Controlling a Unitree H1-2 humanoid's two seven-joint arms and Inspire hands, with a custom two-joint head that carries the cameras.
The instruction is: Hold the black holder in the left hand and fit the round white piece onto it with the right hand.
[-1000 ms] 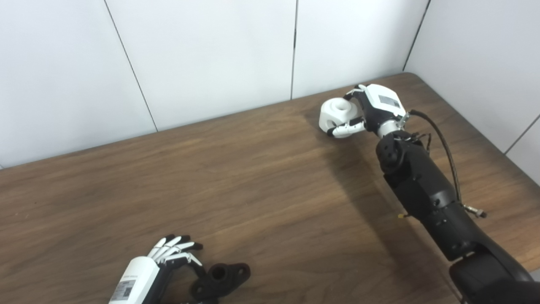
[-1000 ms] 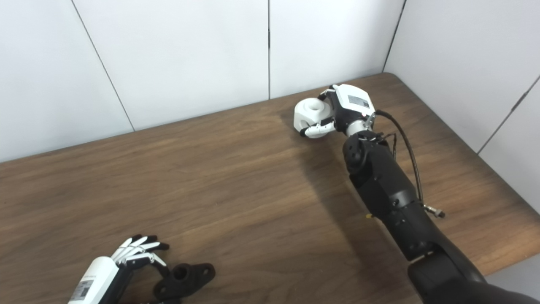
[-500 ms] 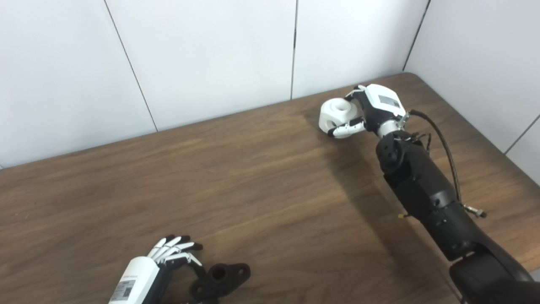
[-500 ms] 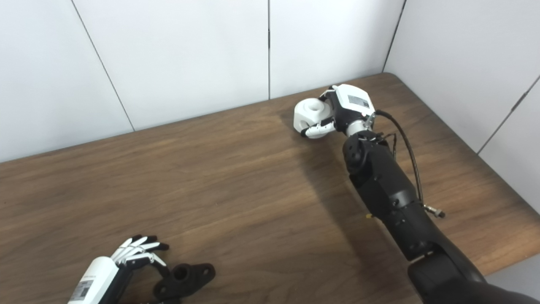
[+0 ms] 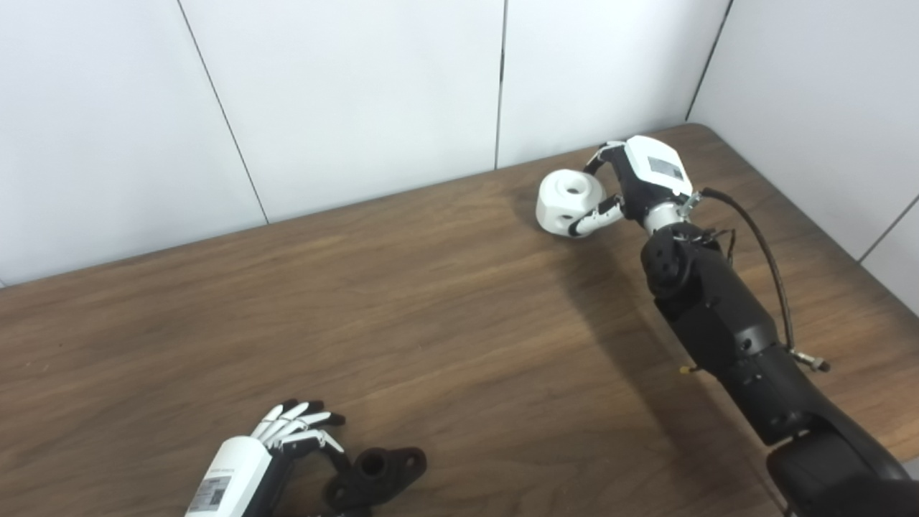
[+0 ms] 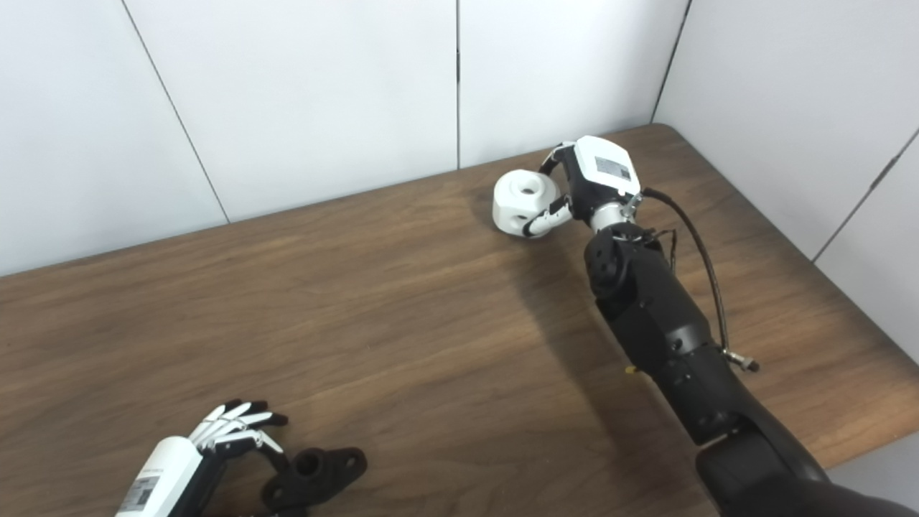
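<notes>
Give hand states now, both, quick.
Left hand: closed on the black holder.
Right hand: shut on the round white piece.
</notes>
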